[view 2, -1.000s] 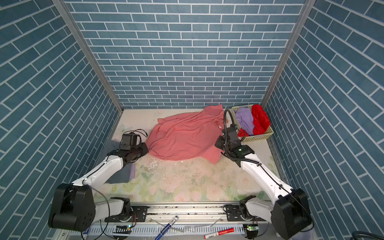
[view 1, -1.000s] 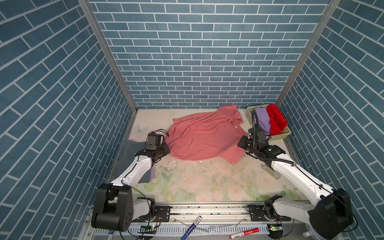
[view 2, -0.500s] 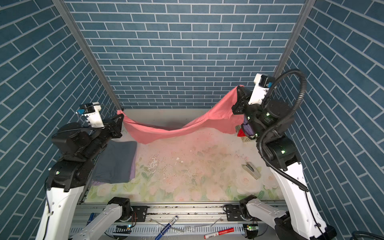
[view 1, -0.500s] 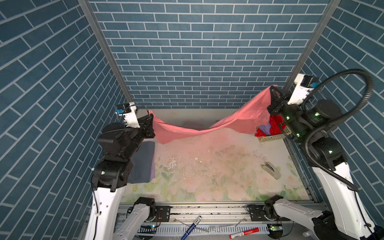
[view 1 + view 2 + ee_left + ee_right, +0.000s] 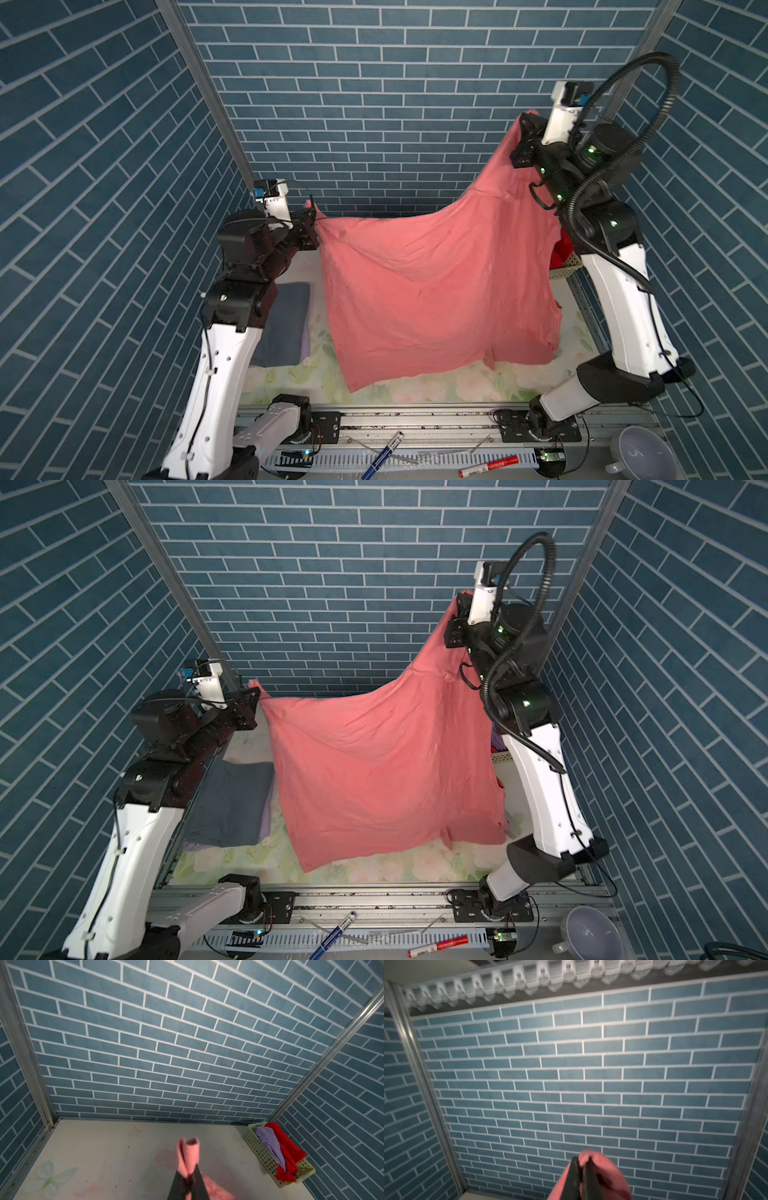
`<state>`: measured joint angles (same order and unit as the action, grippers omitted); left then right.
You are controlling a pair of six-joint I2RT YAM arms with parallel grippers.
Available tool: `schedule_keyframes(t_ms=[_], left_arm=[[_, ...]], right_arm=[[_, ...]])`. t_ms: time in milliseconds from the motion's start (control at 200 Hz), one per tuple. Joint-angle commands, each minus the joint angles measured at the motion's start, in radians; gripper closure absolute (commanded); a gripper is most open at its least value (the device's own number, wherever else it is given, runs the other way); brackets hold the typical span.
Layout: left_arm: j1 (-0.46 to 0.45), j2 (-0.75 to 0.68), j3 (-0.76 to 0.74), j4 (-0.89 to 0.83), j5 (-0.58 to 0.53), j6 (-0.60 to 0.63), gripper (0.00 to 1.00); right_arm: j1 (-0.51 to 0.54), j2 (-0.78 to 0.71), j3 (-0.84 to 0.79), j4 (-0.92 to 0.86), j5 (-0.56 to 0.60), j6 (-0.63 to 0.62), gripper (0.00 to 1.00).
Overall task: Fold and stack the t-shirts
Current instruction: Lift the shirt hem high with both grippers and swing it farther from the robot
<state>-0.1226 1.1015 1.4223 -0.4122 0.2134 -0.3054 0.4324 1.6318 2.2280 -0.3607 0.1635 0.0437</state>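
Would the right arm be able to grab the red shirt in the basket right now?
Probably not: its jaws are shut on the pink shirt, held high up, far above the basket.

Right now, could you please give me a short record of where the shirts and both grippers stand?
pink shirt: hanging spread between both grippers, right corner higher
left gripper: shut on pink shirt
right gripper: shut on pink shirt
grey shirt: folded, on the table, left side, atop lavender cloth
basket: far right corner, holds lavender shirt and red shirt
pink shirt's lower hem: cannot tell whether it touches the table
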Motion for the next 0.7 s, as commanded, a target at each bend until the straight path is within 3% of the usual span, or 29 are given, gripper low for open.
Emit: schedule_keyframes(t_ms=[0, 225, 345, 425, 550, 695], left_arm=[[0.005, 0.074, 0.019, 0.095, -0.01, 0.01, 1.0], [0.025, 0.286, 0.182, 0.135, -0.007, 0.008, 1.0], [0.045, 0.324, 0.301, 0.122, 0.014, 0.009, 1.0], [0.055, 0.302, 0.328, 0.118, 0.005, 0.017, 1.0], [0.058, 0.23, 0.297, 0.09, -0.016, 0.048, 1.0], [0.058, 0.105, 0.096, 0.055, -0.031, 0.069, 1.0]], right_arm=[[-0.05, 0.074, 0.094, 0.009, -0.005, -0.012, 1.0], [-0.124, 0.328, 0.487, -0.114, -0.024, 0.025, 1.0], [-0.129, 0.299, 0.54, -0.127, -0.033, 0.021, 1.0], [-0.129, 0.193, 0.436, -0.104, -0.033, 0.022, 1.0], [-0.129, -0.042, 0.089, -0.017, -0.027, 0.035, 1.0], [-0.127, -0.292, -0.336, 0.002, -0.023, 0.109, 1.0]])
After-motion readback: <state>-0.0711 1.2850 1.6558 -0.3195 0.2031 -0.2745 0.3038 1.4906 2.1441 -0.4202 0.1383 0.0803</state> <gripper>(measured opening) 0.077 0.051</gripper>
